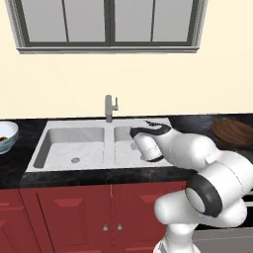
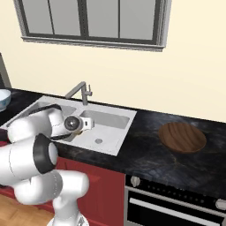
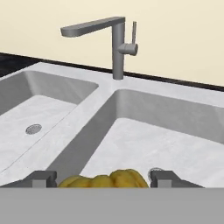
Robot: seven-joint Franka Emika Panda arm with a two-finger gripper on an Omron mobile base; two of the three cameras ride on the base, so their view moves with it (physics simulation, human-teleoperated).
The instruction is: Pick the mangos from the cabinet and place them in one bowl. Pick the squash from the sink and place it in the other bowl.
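Tool (image 3: 100,179) is up above the sink (image 1: 74,138), fingers (image 3: 41,178) spread wide, one either side of the yellow squash (image 3: 103,180); contact unclear. Pale bowl (image 1: 6,136) on the worktop (image 2: 145,154) far left, wooden bowl (image 2: 182,137) right.

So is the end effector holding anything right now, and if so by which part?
Cannot be told. The end effector, up above the sink, has its fingers either side of the squash, but contact is hidden.
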